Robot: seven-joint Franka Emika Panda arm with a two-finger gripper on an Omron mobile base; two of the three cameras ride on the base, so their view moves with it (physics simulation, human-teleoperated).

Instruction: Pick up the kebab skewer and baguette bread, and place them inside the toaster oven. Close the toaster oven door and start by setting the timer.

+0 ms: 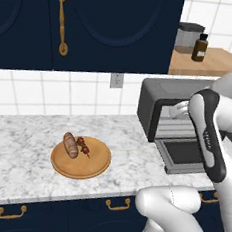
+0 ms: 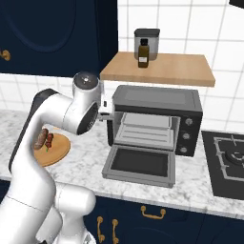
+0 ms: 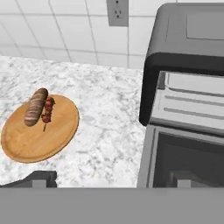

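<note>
No readable text, brand, number or sign is showing anywhere. The dark bottle on the far shelf is carrying a pale label too small to read, and the toaster oven knob panel is showing no legible markings.

The white arm rises from its base, bends at a dark-jointed elbow and reaches forward at about mid-height. In the left base view the forearm slants up and to the left, with the wrist at its upper end. The gripper stands wide open and holds nothing; its two dark fingers show far apart at the bottom of the hand view.
</note>
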